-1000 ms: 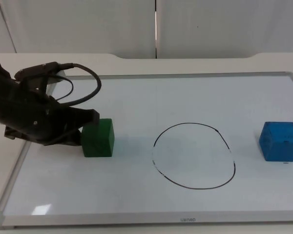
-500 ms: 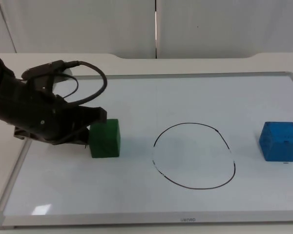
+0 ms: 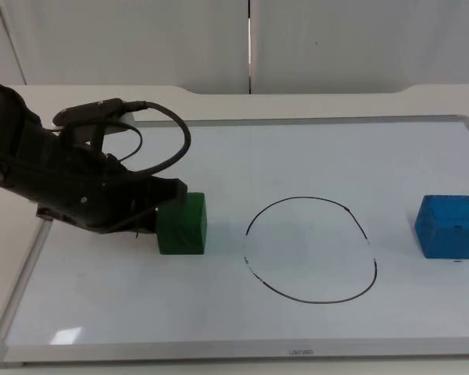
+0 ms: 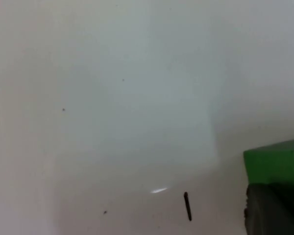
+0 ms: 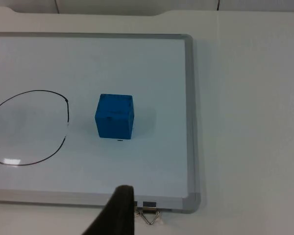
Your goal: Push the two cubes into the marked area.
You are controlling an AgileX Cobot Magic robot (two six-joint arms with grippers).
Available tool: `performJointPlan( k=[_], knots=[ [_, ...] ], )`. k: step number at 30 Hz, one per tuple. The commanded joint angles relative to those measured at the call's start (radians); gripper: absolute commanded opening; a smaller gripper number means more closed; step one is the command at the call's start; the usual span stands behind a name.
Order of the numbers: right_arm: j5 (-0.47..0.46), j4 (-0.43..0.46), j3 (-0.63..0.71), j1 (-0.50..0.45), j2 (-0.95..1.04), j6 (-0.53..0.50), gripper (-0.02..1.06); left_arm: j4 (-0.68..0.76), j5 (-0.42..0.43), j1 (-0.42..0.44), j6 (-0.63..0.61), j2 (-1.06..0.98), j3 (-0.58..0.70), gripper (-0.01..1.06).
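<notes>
Green cube pushed rightward, nearer drawn circle, touching left jaws' tip

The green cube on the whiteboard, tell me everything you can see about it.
The green cube is a solid, matte block with slightly worn edges, plain on every visible face. It sits flat and upright on the white framed whiteboard, outside the hand-drawn black circle and on the left arm's side of it, with bare board between. The left gripper presses against the face turned away from the circle. In the left wrist view the cube shows just beyond a black fingertip.
</notes>
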Motion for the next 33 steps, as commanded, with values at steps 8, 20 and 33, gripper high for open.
performJointPlan(
  k=[8,20,33],
  knots=[
    [-0.012,-0.004,0.000,-0.006,-0.004,0.001,1.05,-0.010,0.018,-0.006,0.010,0.001,-0.005,0.00],
    [-0.012,-0.002,0.000,-0.006,-0.004,0.001,1.05,-0.010,0.041,-0.006,0.010,0.001,-0.005,0.00],
    [-0.012,-0.002,0.000,-0.006,-0.004,0.001,1.05,-0.010,0.041,-0.064,0.010,0.073,-0.033,0.00]
  ],
)
